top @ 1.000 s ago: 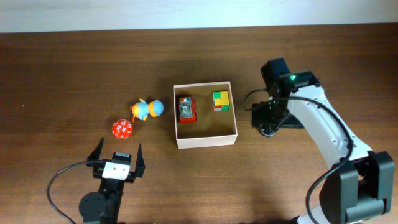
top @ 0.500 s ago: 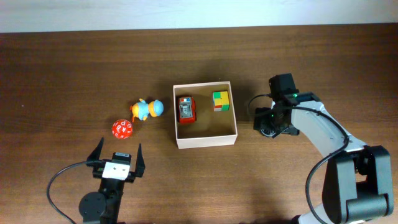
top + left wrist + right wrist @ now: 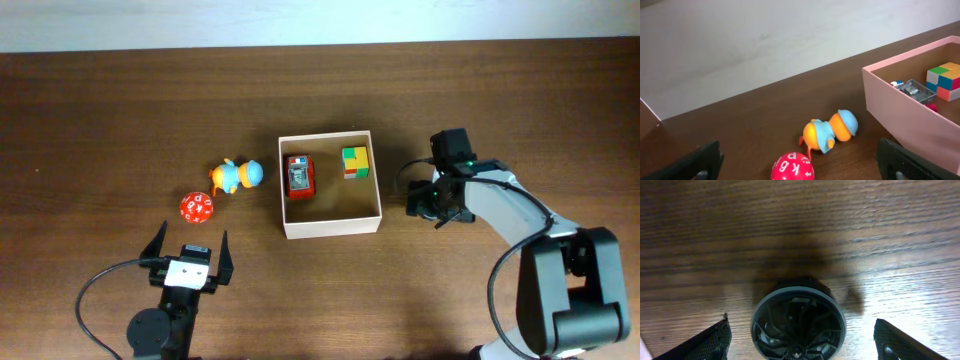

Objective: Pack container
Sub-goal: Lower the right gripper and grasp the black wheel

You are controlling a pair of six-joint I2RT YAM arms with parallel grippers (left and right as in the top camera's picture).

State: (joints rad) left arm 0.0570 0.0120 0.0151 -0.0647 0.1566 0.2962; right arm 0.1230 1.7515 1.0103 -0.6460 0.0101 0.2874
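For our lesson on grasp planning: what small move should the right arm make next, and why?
Probably close the right gripper on the dark round object: it sits centred between the open fingers, on the table outside the container.

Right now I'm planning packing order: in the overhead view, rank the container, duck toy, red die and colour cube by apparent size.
1. container
2. duck toy
3. red die and colour cube: they look about alike
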